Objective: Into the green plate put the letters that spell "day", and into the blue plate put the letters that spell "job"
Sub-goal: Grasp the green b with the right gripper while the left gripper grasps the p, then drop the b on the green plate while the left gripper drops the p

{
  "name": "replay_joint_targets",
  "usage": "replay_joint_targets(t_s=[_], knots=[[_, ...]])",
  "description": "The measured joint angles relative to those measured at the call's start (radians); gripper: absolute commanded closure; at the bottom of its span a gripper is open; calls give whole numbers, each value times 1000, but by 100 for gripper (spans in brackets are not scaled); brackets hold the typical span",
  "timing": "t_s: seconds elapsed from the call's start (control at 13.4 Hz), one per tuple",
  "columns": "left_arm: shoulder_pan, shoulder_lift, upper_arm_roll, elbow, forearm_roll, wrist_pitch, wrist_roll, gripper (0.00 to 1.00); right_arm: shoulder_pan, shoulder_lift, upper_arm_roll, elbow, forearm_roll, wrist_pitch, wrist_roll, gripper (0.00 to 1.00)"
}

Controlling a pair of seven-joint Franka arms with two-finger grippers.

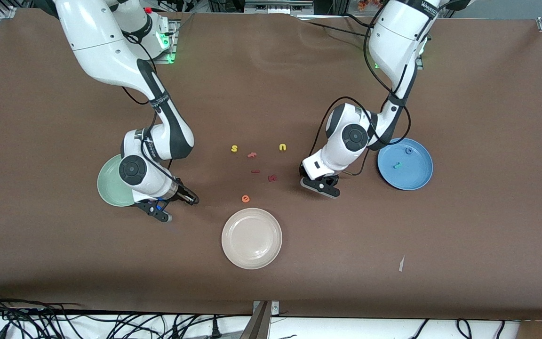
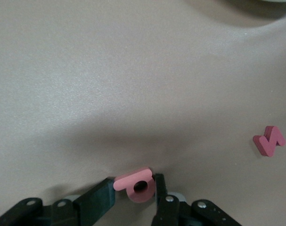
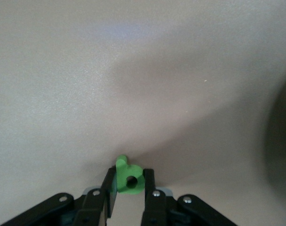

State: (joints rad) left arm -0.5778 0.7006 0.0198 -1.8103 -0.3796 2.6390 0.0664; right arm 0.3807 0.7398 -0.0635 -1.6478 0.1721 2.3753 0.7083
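Observation:
A salmon-red "d" [image 2: 131, 180] lies on the brown table, and my left gripper [image 2: 134, 184] is shut on it with a finger against each side. In the front view that gripper [image 1: 320, 184] is down at the table beside the blue plate [image 1: 417, 172]. The plate holds a blue "o" [image 1: 409, 151] and a teal "j" [image 1: 397, 165]. My right gripper [image 3: 129, 178] is shut on a green "b" [image 3: 124, 172] at table level. It [image 1: 184, 195] sits just beside the green plate [image 1: 108, 188], which the right arm partly covers.
Between the arms lie a yellow "s" [image 1: 234, 149], salmon-red "f" [image 1: 251, 154], yellow "u" [image 1: 282, 147], dark red bar [image 1: 255, 171], dark red "k" [image 1: 272, 178] and orange "e" [image 1: 245, 198]. A cream-white plate [image 1: 251, 254] sits nearer the front camera.

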Motion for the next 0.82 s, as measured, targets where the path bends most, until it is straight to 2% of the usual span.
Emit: replay_joint_targets(t_s=[0.52, 0.67, 0.82], knots=[[41, -19, 18, 12, 9, -30, 1, 76, 1, -28, -9, 69, -61, -216, -29, 87], [82, -58, 19, 13, 41, -97, 2, 76, 0, -76, -30, 39, -81, -245, -92, 87], [136, -106, 17, 8, 81, -163, 20, 76, -1, -140, -53, -38, -106, -233, -163, 87]])
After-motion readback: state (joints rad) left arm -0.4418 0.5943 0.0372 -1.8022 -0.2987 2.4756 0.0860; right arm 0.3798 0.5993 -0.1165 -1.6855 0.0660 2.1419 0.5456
